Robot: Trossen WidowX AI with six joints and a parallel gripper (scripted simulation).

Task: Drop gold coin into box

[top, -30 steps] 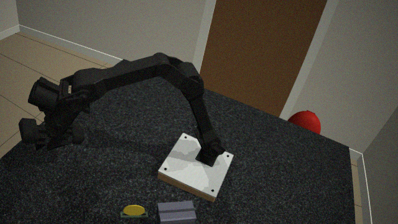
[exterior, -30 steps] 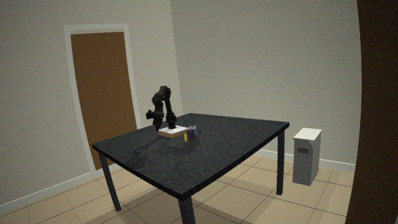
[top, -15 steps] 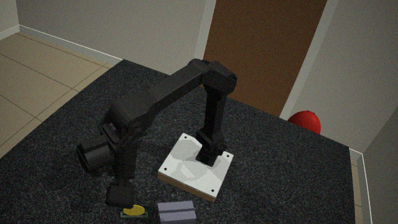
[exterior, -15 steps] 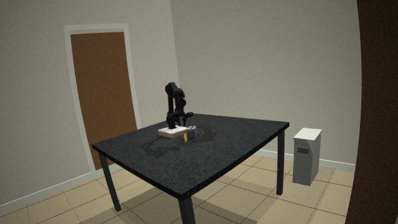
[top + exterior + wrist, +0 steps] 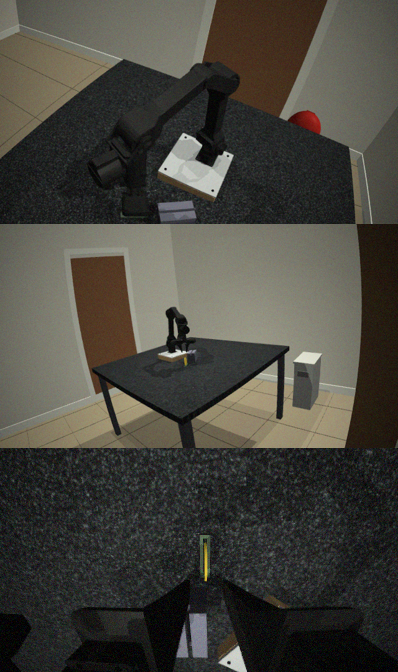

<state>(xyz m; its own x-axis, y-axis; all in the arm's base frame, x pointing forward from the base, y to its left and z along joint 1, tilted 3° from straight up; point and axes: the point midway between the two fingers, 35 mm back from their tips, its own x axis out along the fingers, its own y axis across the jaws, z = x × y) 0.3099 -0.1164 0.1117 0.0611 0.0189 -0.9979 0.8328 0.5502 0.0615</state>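
Coin [image 5: 205,562] is standing edge-on in its holder [image 5: 205,539]; gripper [image 5: 205,593], part-open and empty, should be descending centred, jaws straddling both faces.

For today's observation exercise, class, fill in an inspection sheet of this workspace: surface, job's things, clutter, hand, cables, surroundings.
Surface: dark speckled table.
Job's things: gold coin upright on edge in its green holder; grey box beside it, slot in lid.
Clutter: nothing seen.
Hand: hand partly open, holding nothing, fingers lined up above the coin.
Cables: nothing seen.
Surroundings: white base plate, brown door, red ball, grey cabinet.
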